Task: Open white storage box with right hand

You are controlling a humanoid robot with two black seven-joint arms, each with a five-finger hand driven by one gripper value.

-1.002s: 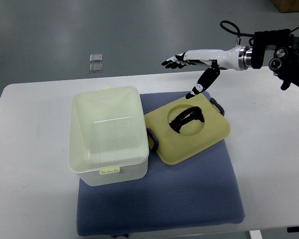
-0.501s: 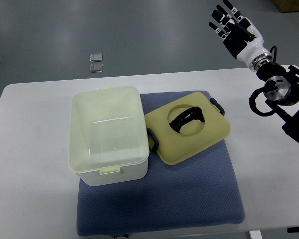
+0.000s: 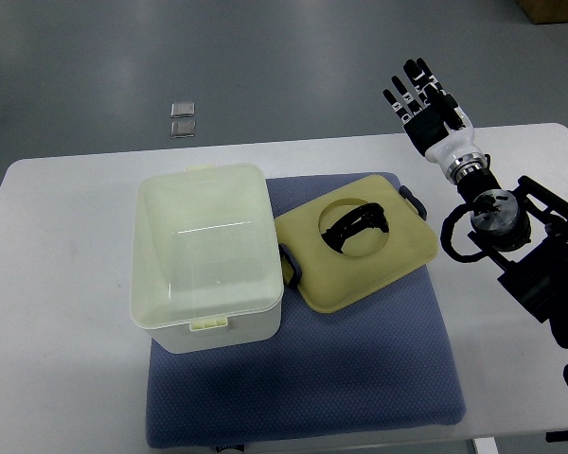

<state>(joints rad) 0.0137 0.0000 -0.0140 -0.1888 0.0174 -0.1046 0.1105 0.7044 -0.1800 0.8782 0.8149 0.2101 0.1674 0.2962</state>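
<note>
My right hand (image 3: pixel 423 99) is held level with fingers spread, gripping nothing, so swinging carelessly down-left could knock the loose cream plastic lid (image 3: pixel 358 241) against the open white storage box (image 3: pixel 206 253).

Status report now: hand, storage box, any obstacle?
Right hand open, raised clear. White storage box open, lid lying beside it on blue mat. Nothing in the way.

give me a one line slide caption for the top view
Open white storage box on a blue mat, its yellow lid lying beside it, right hand raised open and empty.
</note>
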